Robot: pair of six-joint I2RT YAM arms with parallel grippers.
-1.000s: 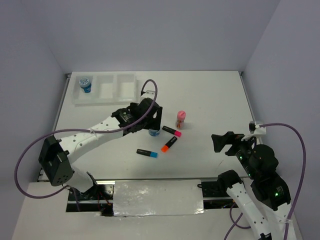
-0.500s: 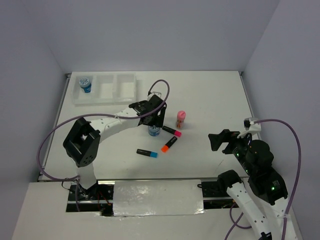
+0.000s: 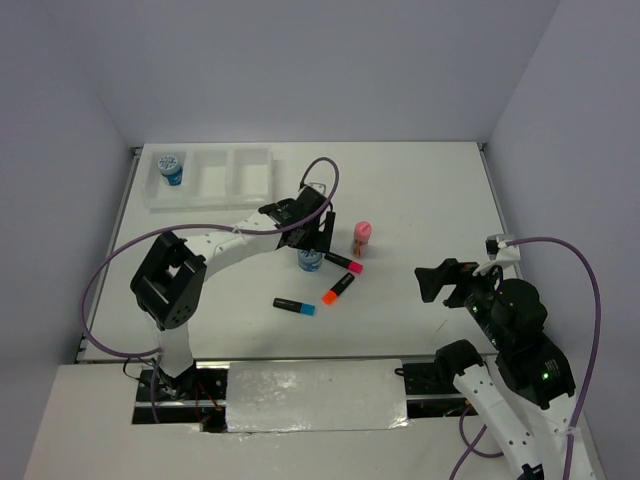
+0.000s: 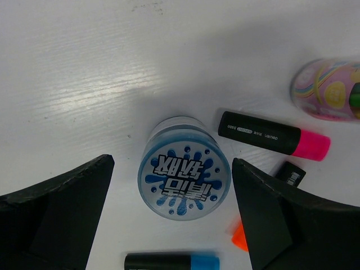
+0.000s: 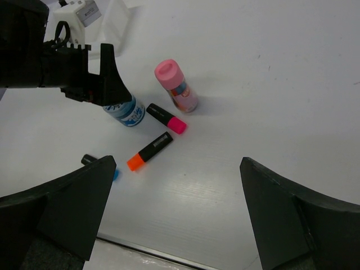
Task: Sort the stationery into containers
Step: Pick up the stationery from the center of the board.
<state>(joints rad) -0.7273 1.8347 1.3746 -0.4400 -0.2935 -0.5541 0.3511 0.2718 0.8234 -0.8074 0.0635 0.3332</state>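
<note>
One blue roll (image 4: 184,174) stands on the table between the open fingers of my left gripper (image 4: 171,164), untouched; both show in the top view, gripper (image 3: 312,248) over roll (image 3: 310,264). The second blue roll (image 3: 171,168) sits in the left compartment of the translucent tray (image 3: 215,192). The pink-tan stick (image 3: 362,237) stands right of the gripper. The pink-capped (image 3: 343,263), orange-capped (image 3: 338,288) and blue-capped (image 3: 295,306) highlighters lie around the roll. My right gripper (image 3: 440,283) is open and empty, well right of them; in its own view (image 5: 177,185) it looks at the whole group.
The tray's middle and right compartments hold nothing. The table's back wall and side walls enclose the area. The left arm's purple cable (image 3: 325,180) loops above the gripper. The near table edge (image 5: 140,250) lies below the right gripper.
My left gripper has moved slightly right and lowered around the blue roll, and its arm has folded in closer. The right gripper shifted slightly left. No stationery has moved.
</note>
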